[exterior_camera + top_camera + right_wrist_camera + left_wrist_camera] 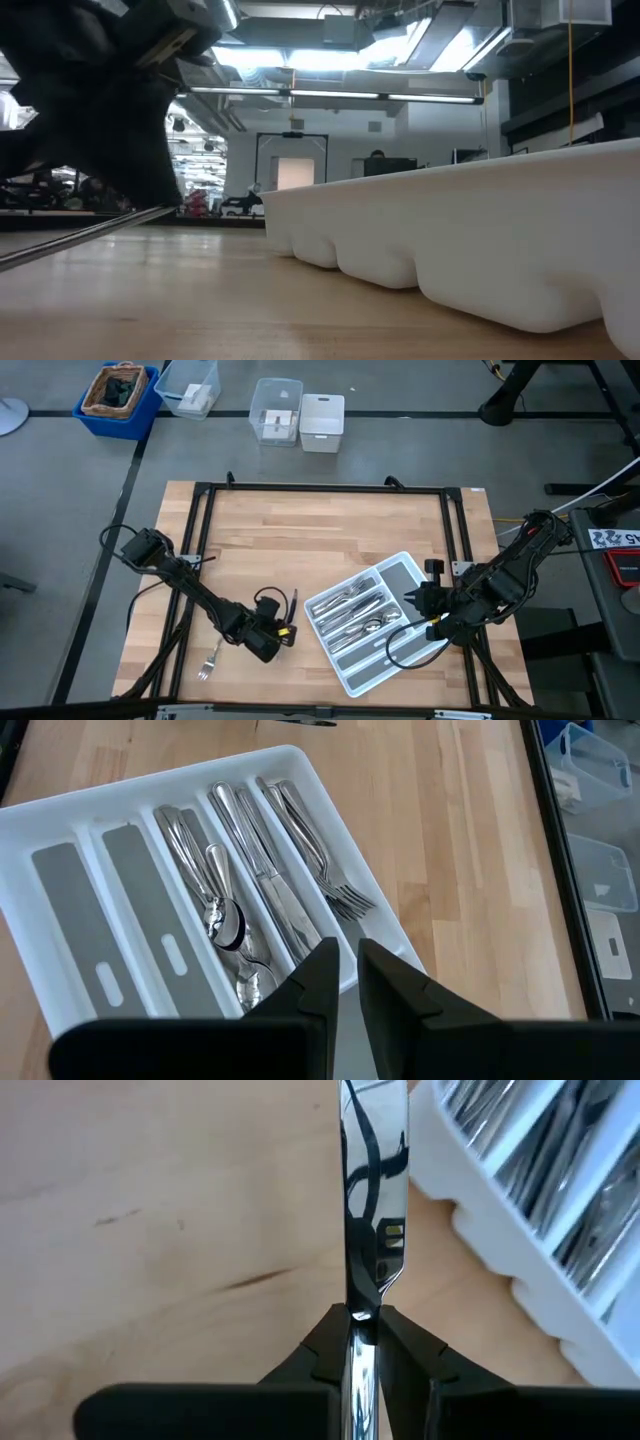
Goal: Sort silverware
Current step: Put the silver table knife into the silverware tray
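My left gripper is near the table's front, left of the tray, shut on a shiny table knife whose blade runs out ahead of the fingers. The light grey tray lies slanted at the right. Three of its long compartments hold forks, knives and spoons. One fork lies flat on the wood at the front left. My right gripper hangs above the tray's right edge, its fingers a narrow gap apart with nothing between them. My left gripper pinches the knife between its two fingers at the narrow neck where the blade meets the handle. The knife lies across the fingertips, its flat face toward the wrist camera, with the handle running back between them. In the low view the knife slants below the gripper; whether it touches the table does not show.
A black frame runs round the wooden table top. Beyond the far edge, off the table, stand clear plastic boxes and a blue bin. Bare wood stretches between the tray and the far edge.
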Available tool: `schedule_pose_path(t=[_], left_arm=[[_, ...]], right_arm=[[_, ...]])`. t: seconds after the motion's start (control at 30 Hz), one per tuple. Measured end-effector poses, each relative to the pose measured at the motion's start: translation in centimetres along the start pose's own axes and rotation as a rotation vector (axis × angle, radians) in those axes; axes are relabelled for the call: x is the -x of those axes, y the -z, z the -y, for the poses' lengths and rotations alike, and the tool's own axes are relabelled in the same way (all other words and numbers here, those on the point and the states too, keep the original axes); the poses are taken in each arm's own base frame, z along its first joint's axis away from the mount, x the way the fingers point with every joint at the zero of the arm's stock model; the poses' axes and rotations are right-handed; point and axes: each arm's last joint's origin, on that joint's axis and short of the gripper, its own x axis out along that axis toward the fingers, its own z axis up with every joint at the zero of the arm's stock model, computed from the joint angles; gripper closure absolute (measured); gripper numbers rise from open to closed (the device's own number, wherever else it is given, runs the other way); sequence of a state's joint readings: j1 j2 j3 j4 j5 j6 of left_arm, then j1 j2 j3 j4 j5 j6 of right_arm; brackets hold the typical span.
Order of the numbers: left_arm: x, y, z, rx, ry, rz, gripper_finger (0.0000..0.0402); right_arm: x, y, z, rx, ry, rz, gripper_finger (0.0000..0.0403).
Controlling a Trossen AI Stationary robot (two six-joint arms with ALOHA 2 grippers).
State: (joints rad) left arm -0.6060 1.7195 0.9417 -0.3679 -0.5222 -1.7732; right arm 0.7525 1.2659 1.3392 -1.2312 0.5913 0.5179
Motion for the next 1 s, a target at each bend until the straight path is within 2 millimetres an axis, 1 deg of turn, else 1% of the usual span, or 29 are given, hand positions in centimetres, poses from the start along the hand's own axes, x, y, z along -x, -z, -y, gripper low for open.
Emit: schedule_pose_path(t=[0.2,0.27,0.4,0.53,0.67,0.83,0.93,1.0], left_arm=[[0.4,-0.4,0.6,-0.024,0.052,0.025,0.0373],[0.7,-0.6,1.0,-0.032,0.094,0.035,0.0373],[1.5,-1.6,2.0,-0.046,0.173,0.060,0.0373],[1.9,-3.0,3.4,-0.058,0.269,0.086,0.0373],[1.5,-5.2,5.0,-0.098,0.385,0.155,0.0373],[0.5,-9.3,6.3,-0.179,0.458,0.256,0.0373],[0.1,-11.7,7.3,-0.239,0.487,0.258,0.0373],[-0.3,-12.6,7.8,-0.297,0.499,0.243,0.0373]], right_arm=[[0.0,0.0,0.0,0.000,0.000,0.000,0.0356],[0.0,0.0,0.0,0.000,0.000,0.000,0.0356],[0.0,0.0,0.0,-0.001,0.000,0.001,0.0356],[0.0,0.0,0.0,-0.002,-0.001,0.003,0.0356],[0.0,0.0,0.0,-0.003,-0.002,0.004,0.0356],[0.0,-0.1,0.0,-0.007,-0.010,0.004,0.0356],[0.0,-0.1,-0.2,-0.015,-0.041,-0.008,0.0356],[0.2,0.0,-0.1,-0.024,-0.075,-0.012,0.0356]])
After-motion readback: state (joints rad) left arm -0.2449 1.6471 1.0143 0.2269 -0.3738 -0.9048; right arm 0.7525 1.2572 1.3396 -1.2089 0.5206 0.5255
